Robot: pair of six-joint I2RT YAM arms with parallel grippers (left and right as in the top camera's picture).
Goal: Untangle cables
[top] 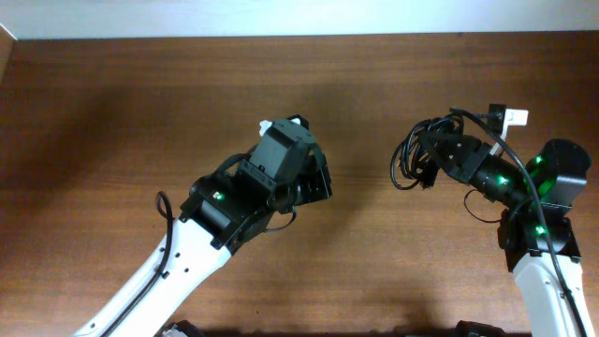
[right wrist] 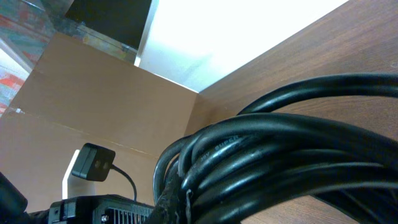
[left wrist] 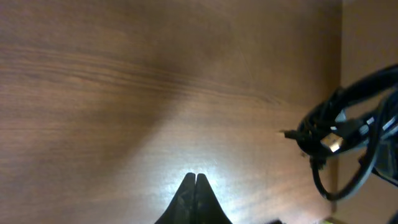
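Note:
The cables (top: 408,157) are a bundle of black cords in loops, right of the table's middle. My right gripper (top: 433,161) is shut on the bundle and holds it well above the wood. In the right wrist view the cables (right wrist: 280,155) fill the frame close up, and only part of one dark finger (right wrist: 177,202) shows under them. My left gripper (top: 321,178) is shut and empty, about a hand's width left of the bundle. In the left wrist view its fingertips (left wrist: 196,179) are pressed together over bare wood, with the cables (left wrist: 339,134) at the right edge.
The brown wooden table (top: 187,94) ends at a white wall along the back. A white bracket (top: 513,117) sits on the right gripper. In the right wrist view a small black box (right wrist: 93,163) stands at the left, in front of a cardboard panel (right wrist: 93,93).

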